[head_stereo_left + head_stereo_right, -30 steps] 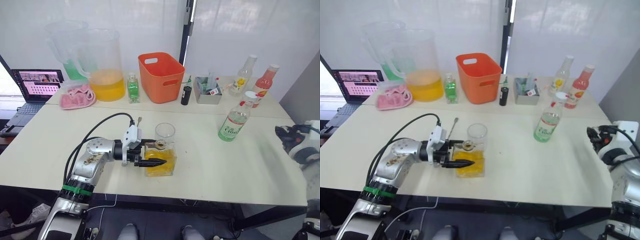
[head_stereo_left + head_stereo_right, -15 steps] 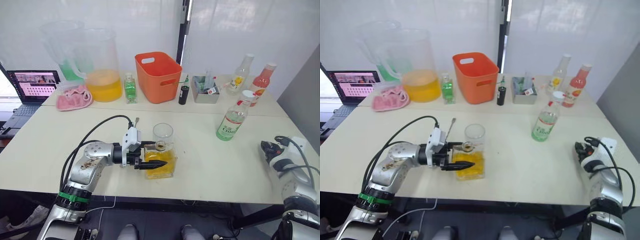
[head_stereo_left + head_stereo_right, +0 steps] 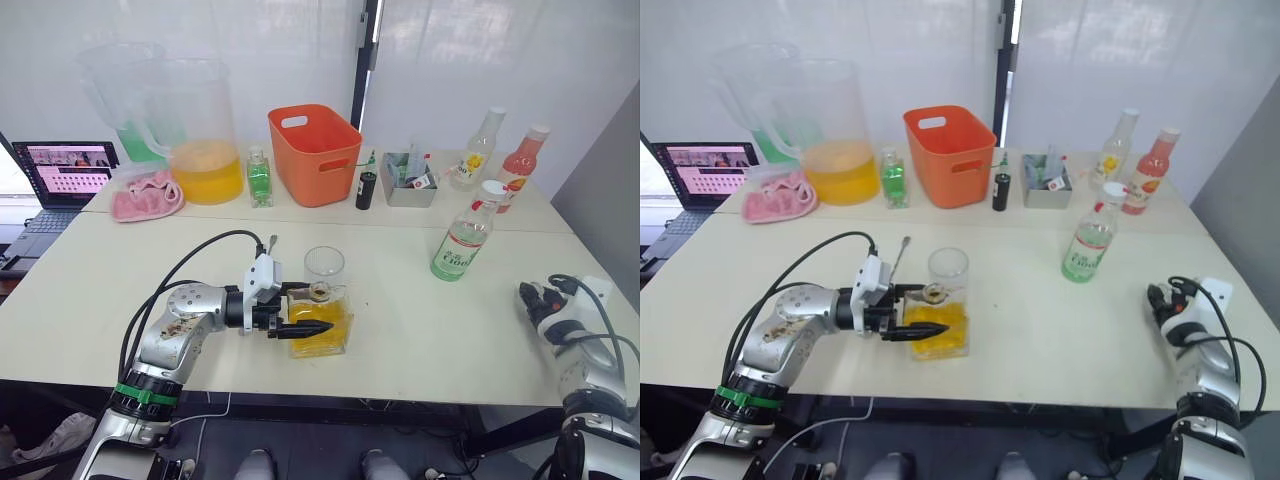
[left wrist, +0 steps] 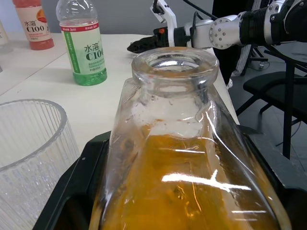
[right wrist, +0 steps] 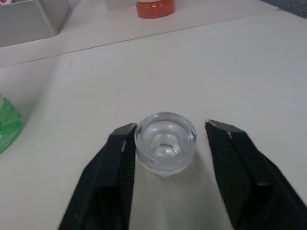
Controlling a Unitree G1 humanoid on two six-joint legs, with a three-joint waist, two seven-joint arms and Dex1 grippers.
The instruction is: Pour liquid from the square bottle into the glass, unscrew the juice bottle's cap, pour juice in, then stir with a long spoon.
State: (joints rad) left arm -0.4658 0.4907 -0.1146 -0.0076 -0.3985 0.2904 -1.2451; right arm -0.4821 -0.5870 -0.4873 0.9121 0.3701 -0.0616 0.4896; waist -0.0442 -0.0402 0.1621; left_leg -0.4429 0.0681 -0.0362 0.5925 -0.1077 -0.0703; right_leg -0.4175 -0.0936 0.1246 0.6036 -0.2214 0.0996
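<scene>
From the head views the left gripper (image 3: 300, 312) stood clamped on the square bottle (image 3: 322, 325) just beside the glass (image 3: 325, 266) — the first pour, judging by the left wrist view's open neck, needing a lift and tilt — while the right wrist view showed the right gripper (image 5: 168, 143) spread around a glass stopper (image 5: 166, 141) on the table (image 5: 268, 57).

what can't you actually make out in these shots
- Long spoon: the left arm's cable and wrist camera hide all but its upper end in the head views.
- Square bottle: base cut off by the left wrist view's edge.
- Label lettering on the far bottles: too small.
</scene>
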